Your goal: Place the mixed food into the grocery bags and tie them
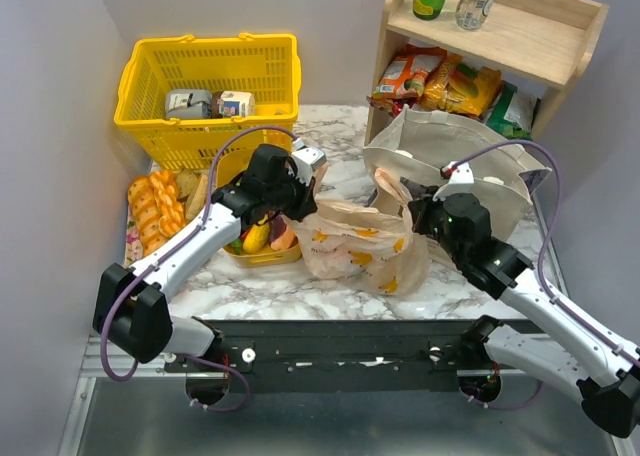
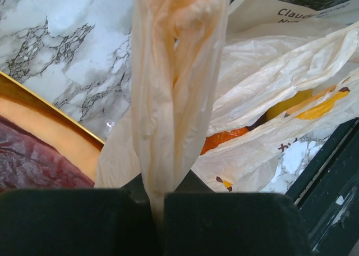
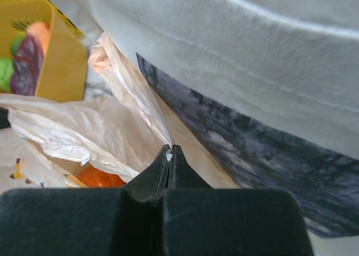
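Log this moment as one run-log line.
phase: tying | left gripper: shut on peach plastic bag handle | right gripper: shut on its other handle | handles: untied

Bright, even light from above, soft shadows on the marble table (image 1: 250, 281), top view sharp, wrist views blur on near black fingers (image 2: 67, 222) and tote (image 3: 252, 54).
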Robot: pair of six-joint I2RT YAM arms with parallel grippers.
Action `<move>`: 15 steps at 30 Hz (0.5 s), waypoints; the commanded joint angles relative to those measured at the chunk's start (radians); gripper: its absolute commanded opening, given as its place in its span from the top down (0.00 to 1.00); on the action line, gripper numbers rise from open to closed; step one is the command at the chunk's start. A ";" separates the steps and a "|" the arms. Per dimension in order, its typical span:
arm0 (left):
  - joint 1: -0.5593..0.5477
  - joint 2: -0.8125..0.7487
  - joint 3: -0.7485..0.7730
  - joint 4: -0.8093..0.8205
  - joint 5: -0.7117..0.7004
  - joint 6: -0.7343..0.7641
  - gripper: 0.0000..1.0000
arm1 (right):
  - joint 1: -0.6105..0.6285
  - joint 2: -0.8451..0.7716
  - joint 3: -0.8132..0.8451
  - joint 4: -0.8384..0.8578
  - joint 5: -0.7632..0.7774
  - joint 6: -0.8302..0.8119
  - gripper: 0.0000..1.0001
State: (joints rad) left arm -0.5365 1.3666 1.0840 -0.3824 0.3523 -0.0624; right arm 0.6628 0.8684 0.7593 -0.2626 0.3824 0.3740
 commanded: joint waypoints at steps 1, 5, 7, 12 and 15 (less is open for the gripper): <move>0.003 -0.057 -0.019 0.068 0.083 -0.017 1.00 | -0.002 -0.080 -0.046 0.201 -0.064 -0.073 0.99; 0.003 -0.093 -0.044 0.160 0.259 -0.057 1.00 | -0.002 -0.108 -0.058 0.294 -0.216 -0.135 0.99; 0.003 -0.119 -0.064 0.224 0.319 -0.085 1.00 | -0.002 -0.120 -0.077 0.354 -0.287 -0.153 0.99; 0.003 -0.139 -0.091 0.341 0.424 -0.165 1.00 | -0.002 -0.132 -0.107 0.468 -0.332 -0.158 0.99; 0.030 -0.129 -0.087 0.303 0.363 -0.182 1.00 | -0.002 -0.135 -0.083 0.404 -0.127 -0.103 0.99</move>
State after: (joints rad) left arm -0.5358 1.2430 1.0103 -0.1299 0.6830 -0.1837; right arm 0.6617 0.7483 0.6666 0.0978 0.1215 0.2424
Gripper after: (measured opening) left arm 0.010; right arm 0.013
